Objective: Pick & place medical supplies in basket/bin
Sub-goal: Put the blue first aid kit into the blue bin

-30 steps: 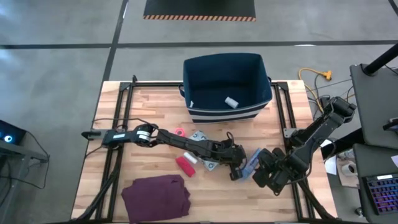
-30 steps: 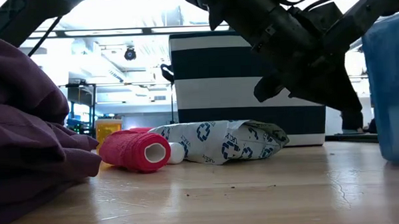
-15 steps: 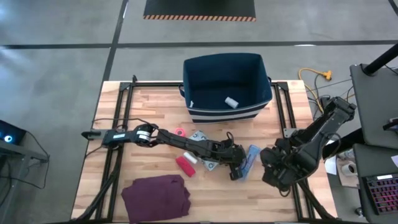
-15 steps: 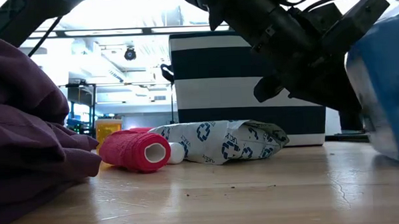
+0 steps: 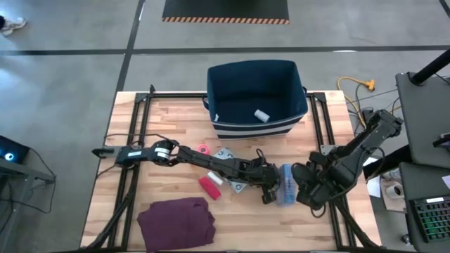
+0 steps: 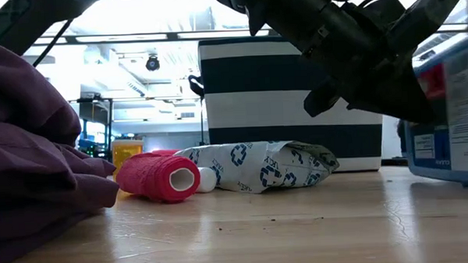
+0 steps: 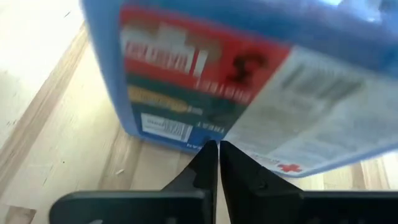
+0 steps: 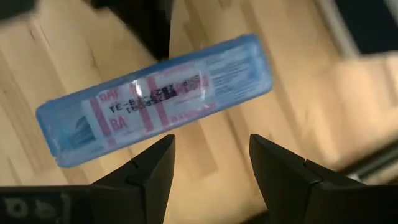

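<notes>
The blue first-aid pouch (image 5: 285,185) stands on the table right of centre, between my two grippers. My left gripper (image 5: 269,191) is shut at its left side. My right gripper (image 5: 299,187) is open just right of it; in the right wrist view the pouch (image 8: 155,99) lies ahead of the spread fingers (image 8: 211,146), apart from them. The printed packet (image 5: 226,154), red roll (image 5: 209,187), a white roll (image 5: 219,178) and pink roll (image 5: 203,148) lie under my left arm. One small white roll (image 5: 261,115) lies inside the navy bin (image 5: 253,128). My left gripper (image 7: 217,149) has its shut fingertips (image 7: 210,152) against the lower edge (image 7: 186,142) of the pouch's printed face, coming slanting down from the table's left. The pouch rests on the table. Whether the tips press on it, I cannot tell.
A folded maroon cloth (image 5: 176,221) lies at the near edge, left of centre, and fills the left of the low view (image 6: 32,154). The striped bin (image 6: 279,91) stands at the far edge. Bare wood lies near of the pouch.
My right gripper drew back toward the table's right edge, then came in again toward the pouch. The pouch turned about while standing on its edge, and its printed face now shows in the low view. My left arm kept its place.
</notes>
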You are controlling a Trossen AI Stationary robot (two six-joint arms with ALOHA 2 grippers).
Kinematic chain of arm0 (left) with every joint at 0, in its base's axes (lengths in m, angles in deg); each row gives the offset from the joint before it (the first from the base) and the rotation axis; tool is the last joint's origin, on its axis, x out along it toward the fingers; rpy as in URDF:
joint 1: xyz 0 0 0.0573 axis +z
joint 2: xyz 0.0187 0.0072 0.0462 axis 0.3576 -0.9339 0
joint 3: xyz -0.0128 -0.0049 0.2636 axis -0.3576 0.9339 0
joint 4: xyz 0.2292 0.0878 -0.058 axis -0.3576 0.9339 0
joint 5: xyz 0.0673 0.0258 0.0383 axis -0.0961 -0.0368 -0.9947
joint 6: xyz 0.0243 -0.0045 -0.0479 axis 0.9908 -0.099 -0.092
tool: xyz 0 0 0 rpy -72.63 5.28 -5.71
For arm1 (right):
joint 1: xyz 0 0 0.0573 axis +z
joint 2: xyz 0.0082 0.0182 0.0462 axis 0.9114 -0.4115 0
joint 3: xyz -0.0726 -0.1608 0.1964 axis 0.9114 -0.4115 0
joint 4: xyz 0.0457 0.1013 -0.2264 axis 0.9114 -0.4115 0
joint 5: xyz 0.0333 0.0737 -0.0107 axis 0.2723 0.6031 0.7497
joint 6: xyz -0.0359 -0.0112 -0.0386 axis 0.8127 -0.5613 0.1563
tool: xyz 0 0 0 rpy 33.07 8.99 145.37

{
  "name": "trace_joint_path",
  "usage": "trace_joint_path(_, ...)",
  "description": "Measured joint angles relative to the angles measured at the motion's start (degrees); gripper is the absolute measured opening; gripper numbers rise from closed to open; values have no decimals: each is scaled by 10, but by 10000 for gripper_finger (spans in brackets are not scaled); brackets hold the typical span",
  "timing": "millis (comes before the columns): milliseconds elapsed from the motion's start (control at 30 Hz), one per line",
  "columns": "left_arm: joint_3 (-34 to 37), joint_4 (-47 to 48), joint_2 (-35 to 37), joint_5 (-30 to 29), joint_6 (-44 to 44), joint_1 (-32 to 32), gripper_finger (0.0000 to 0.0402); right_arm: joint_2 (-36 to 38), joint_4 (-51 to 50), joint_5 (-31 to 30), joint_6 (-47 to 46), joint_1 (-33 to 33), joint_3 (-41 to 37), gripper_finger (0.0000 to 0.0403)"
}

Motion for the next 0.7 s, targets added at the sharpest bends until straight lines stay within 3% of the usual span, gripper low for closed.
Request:
trace_joint_path(100,0,0,0,0,0,0,0,0,6,40,-46,1,-22,199)
trace_joint_path(200,0,1,0,0,0,0,0,11,32,45,-190,1,-52,199)
trace_joint_path(267,0,1,0,0,0,0,0,26,90,44,-277,3,-93,199)
trace_joint_path(400,0,5,0,-1,0,0,0,49,259,7,-365,7,-171,199)
trace_joint_path(500,0,6,0,-2,0,0,0,49,308,-14,-407,8,-194,199)
trace_joint_path(700,0,10,0,0,0,-2,0,58,281,-45,-405,11,-166,199)
